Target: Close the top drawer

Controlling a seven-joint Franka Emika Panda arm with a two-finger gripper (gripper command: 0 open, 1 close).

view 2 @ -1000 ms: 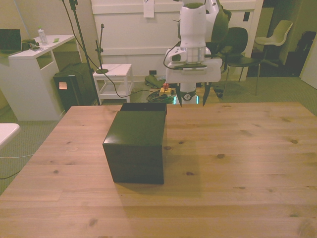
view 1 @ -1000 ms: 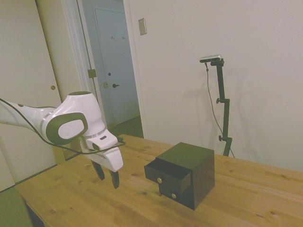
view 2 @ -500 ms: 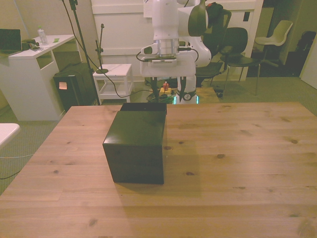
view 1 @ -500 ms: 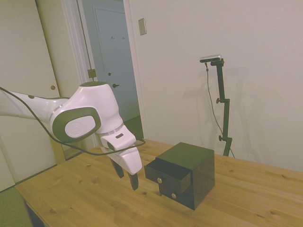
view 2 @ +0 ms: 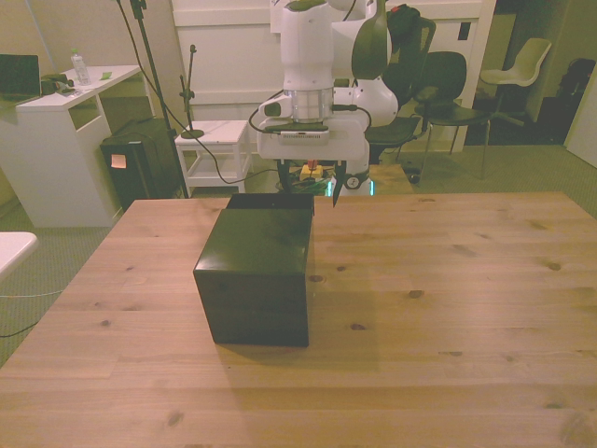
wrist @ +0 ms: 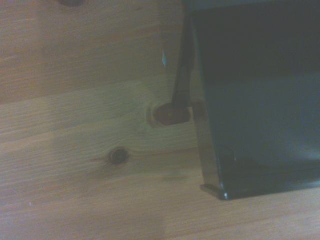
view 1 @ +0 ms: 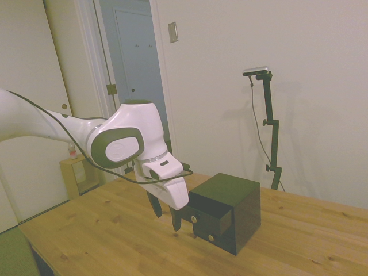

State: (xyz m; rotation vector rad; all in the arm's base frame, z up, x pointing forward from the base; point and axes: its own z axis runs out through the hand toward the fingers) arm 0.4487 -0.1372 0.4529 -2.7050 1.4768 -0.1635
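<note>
Wooden table carries one black cabinet, its top drawer pulled partway out toward the arm. One gripper hangs just in front of it, fingers apart and empty. The drawer looks stiff and light — likely to slide under a flat push on its front beside the knob, no grip needed. Two knobs show — a third drawer isn't visible.

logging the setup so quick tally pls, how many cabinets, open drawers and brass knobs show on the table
black cabinet: 1
open drawers: 1, the top drawer
brass knobs showing in the side view: 2
total: 4
</note>
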